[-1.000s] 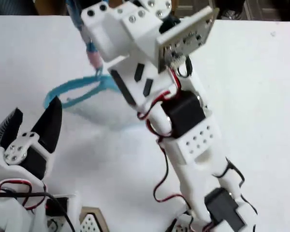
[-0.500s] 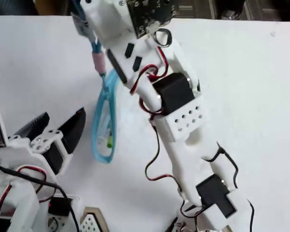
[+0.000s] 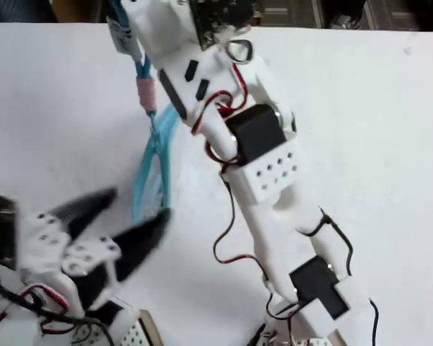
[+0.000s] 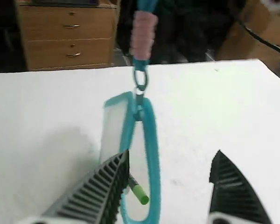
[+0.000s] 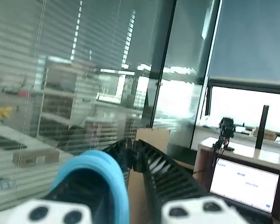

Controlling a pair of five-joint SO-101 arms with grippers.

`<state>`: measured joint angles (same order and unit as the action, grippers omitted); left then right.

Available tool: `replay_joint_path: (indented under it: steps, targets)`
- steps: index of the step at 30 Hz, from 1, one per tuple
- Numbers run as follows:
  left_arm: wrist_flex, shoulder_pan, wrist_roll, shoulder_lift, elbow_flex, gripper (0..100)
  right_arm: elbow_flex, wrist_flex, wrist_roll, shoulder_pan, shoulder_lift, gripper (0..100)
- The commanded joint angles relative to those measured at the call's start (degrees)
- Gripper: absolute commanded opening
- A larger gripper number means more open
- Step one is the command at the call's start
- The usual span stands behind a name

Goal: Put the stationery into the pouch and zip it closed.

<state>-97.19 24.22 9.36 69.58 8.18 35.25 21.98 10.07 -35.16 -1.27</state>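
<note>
Two changes: the pouch [image 3: 153, 171] is being hung by its strap [image 5: 102, 173] from the clamped right gripper [image 5: 133, 145]; the wide-open, empty left gripper [image 4: 171, 158] is being advanced to the pouch, likely for zipping.

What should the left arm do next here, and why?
Probably close the open left gripper on the pouch rim. The right gripper holds the strap raised, and the pouch gapes below it with a pen inside; zipping likely needs that anchor.

Turquoise-rimmed pouch [image 4: 152, 149] — pink strap sleeve [image 4: 142, 35], green pen tip [image 4: 140, 193] — white table [image 3: 375, 108].
</note>
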Motion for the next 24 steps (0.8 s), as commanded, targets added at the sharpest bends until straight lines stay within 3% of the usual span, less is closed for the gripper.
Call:
replay_joint_path:
  steps: [1,6,9,16,20,24]
  targets:
    - [0.9,5.6,-3.1,-3.4,6.9,28,2.5,-0.1,0.4,0.5,0.0,1.6]
    - [10.8,-0.9,-5.4,-5.9,19.6,28,2.5,-0.1,0.4,0.7,-0.1,1.6]
    - [14.9,-6.5,-5.8,-5.8,22.4,22,2.5,-0.1,0.4,0.9,-0.2,1.6]
    - [14.4,-20.5,-14.8,-5.8,22.2,9,2.5,-0.1,0.4,2.8,-0.1,1.6]
    - [14.2,-25.2,-19.4,-5.8,20.4,8,2.5,-0.1,0.4,2.8,-0.2,1.6]
    - [17.0,-29.0,-19.7,-6.1,20.8,8,2.5,0.3,0.4,2.5,-0.4,1.6]
